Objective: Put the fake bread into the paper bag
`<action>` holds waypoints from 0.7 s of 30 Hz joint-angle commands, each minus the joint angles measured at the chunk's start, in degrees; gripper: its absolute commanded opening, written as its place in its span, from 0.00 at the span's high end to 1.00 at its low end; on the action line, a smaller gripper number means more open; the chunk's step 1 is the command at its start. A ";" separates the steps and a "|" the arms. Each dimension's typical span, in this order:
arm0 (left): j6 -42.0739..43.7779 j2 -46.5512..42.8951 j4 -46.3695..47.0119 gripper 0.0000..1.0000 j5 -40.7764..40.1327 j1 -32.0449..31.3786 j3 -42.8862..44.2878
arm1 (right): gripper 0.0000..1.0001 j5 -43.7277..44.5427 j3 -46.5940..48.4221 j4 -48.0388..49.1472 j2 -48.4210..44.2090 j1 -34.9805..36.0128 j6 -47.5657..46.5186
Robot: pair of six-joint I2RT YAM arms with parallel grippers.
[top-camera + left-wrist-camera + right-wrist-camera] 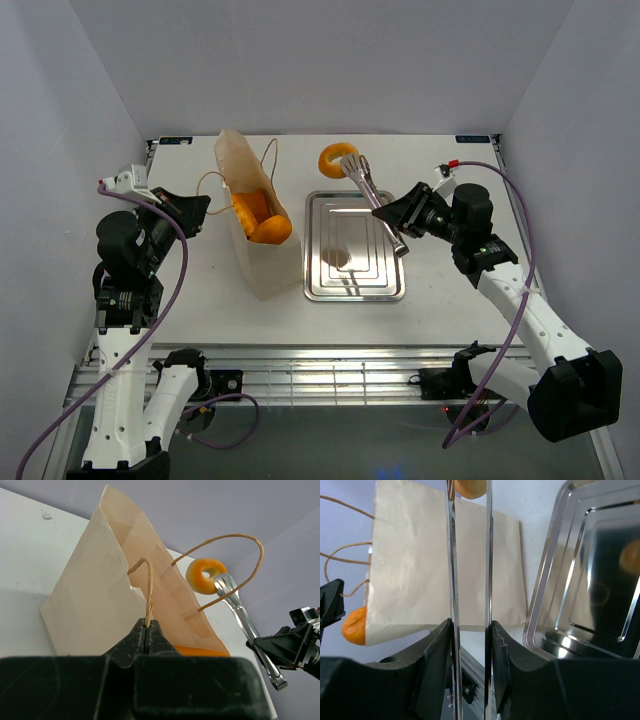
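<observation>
The jaws of our left gripper (147, 630) are pinched tight on one string handle (148, 587) of the paper bag (95, 600). The cord rises straight out of the seam between them. The jaws of our right gripper (470, 627) are clamped on the tongs (452, 555), pressing the two metal arms in from either side so that they run nearly parallel with a narrow gap between them.

We see the bag standing on the white surface (200, 290), just left of the tray (320, 250), with its mouth open. Orange bread pieces (262, 218) show inside the mouth. From the right wrist, one piece bulges out past the rim. The bag's second handle loops free on the side away from our left gripper.

The doughnut (335, 158) is at the tips of the tongs, beyond the far edge of the tray and to the right of the bag's mouth. It is apart from the bag and not inside it. In the right wrist view it sits between the two arms at their far end. In the left wrist view the head of the tongs touches its lower right edge. We cannot tell from any view whether it rests on the surface or hangs just above it.

The tray lies flat between the bag and our right arm, and the tongs reach across its far right corner. Its shiny floor carries a faint orange reflection.
</observation>
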 commanded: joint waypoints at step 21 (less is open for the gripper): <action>-0.27 -0.85 -1.19 1.00 0.20 0.10 1.19 | 0.60 14.32 37.29 -12.49 4.87 23.52 -22.54</action>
